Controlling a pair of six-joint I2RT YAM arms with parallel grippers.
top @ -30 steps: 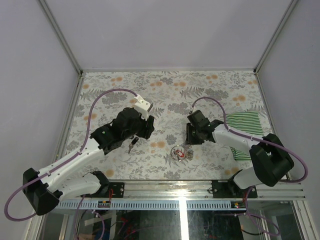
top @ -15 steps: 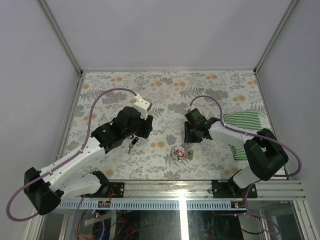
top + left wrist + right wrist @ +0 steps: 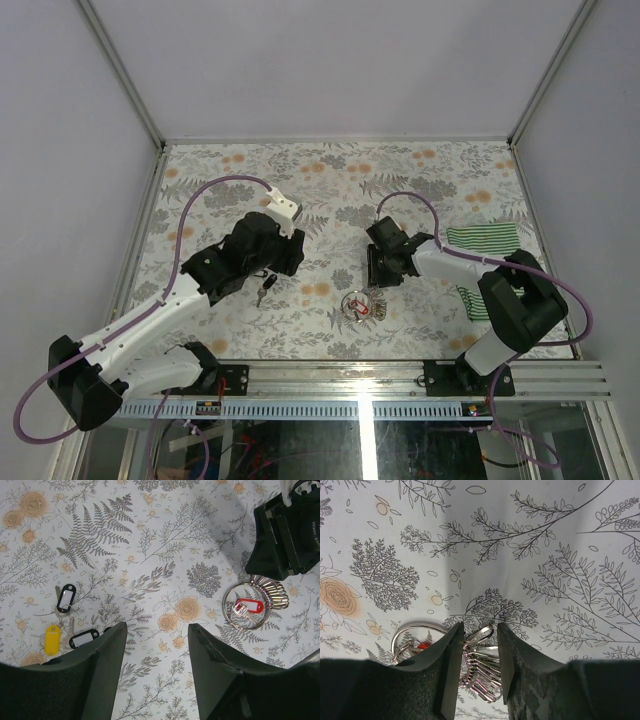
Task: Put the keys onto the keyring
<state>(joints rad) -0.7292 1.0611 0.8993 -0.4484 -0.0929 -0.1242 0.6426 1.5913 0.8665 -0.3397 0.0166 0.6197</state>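
White floral cloth lies under my left gripper, spread out. My right gripper, jaws narrowly parted, hovers over the keyring, which has the red-tagged key lying inside. Next, I judge: pinch the ring, then fetch the yellow-tagged key.

White tablecloth printed with grey ferns and orange roses. Right of the left wrist view: silver keyring around red-tagged key. Lower left: yellow-tagged key and black-tagged keys with white inserts. Right of the top view: green-and-white striped cloth.
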